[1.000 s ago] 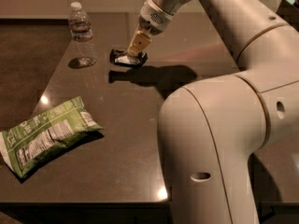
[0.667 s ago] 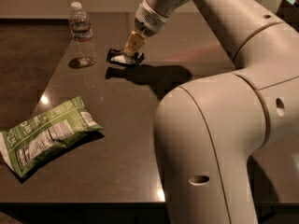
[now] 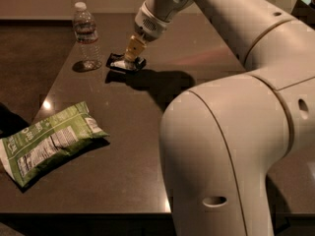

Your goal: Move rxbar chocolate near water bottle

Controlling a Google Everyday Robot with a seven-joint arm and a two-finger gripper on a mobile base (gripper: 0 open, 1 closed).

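Observation:
The rxbar chocolate (image 3: 118,63), a small flat black bar with white lettering, is at the far part of the dark table, just right of the water bottle (image 3: 86,36). The bottle is clear with a white cap and stands upright. My gripper (image 3: 132,59) comes down from above on the white arm and is opening at the bar's right end, letting it go at or just above the tabletop. The fingertips are partly hidden against the bar.
A large green chip bag (image 3: 47,141) lies flat near the table's front left corner. My robot's big white arm and body (image 3: 231,132) fill the right side of the view. The dark table (image 3: 128,132) has its left edge running diagonally toward the bottle.
My gripper has moved left with the bar in it, bringing the bar closer to the water bottle. The bottle and chip bag have not moved.

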